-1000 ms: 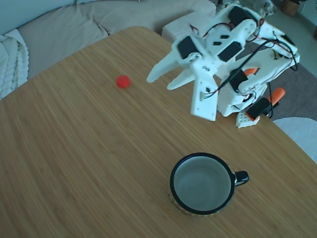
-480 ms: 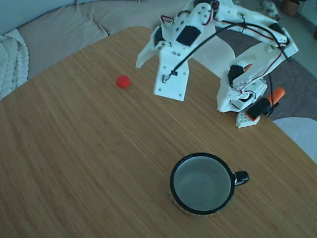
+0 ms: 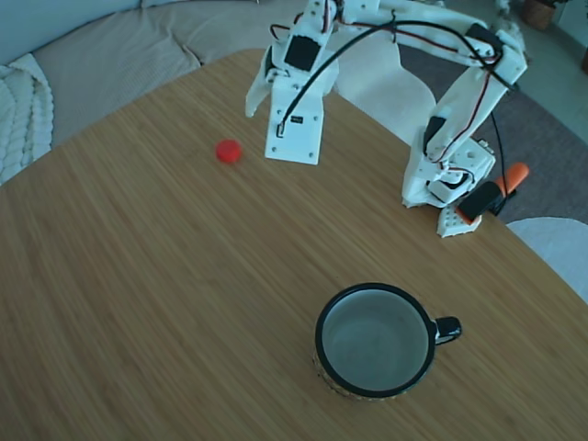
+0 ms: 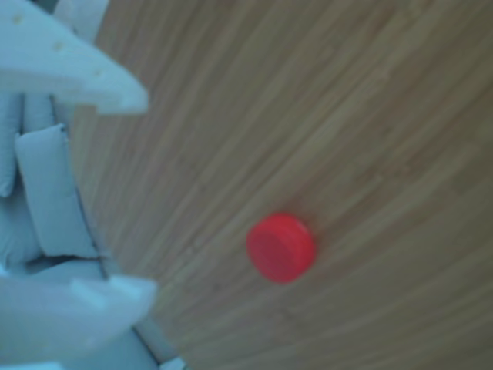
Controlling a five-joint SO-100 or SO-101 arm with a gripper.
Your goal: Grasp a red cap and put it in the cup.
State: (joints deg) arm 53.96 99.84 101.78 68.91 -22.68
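Observation:
The red cap (image 3: 228, 151) lies flat on the wooden table, left of centre at the back in the fixed view. My white gripper (image 3: 272, 136) hangs above the table just right of it, open, with nothing between its fingers. In the other view the cap (image 4: 281, 247) sits on the wood to the right of the gripper (image 4: 146, 194), off beyond the two spread fingertips (image 4: 123, 92) and apart from both. The cup (image 3: 319, 342), black outside and pale inside, stands upright at the table's front right, holding nothing visible, handle pointing right.
The arm's base (image 3: 446, 179) is clamped at the table's right edge with orange clamp handles (image 3: 515, 174). A beige sofa (image 3: 110, 50) and a white knitted blanket (image 3: 20, 110) lie beyond the table's back left edge. Bare wood separates cap and cup.
The arm has swung left and stretched out, carrying the open gripper from the table's right-middle to just beside the red cap. Cap and cup have stayed put.

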